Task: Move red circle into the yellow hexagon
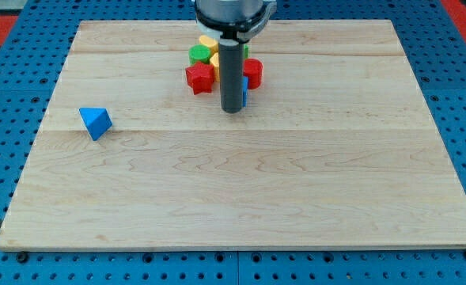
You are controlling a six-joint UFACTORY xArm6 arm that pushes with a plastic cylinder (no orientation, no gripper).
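Near the board's middle, the rod's tip [232, 110] sits just below the red circle [253, 72], beside the blue block. It has no jaws.

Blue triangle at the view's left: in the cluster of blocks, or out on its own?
Out on its own. The blue triangle sits alone, well apart from the cluster where the red circle and my tip are.

Pale matt wooden board [240, 190], visible grain
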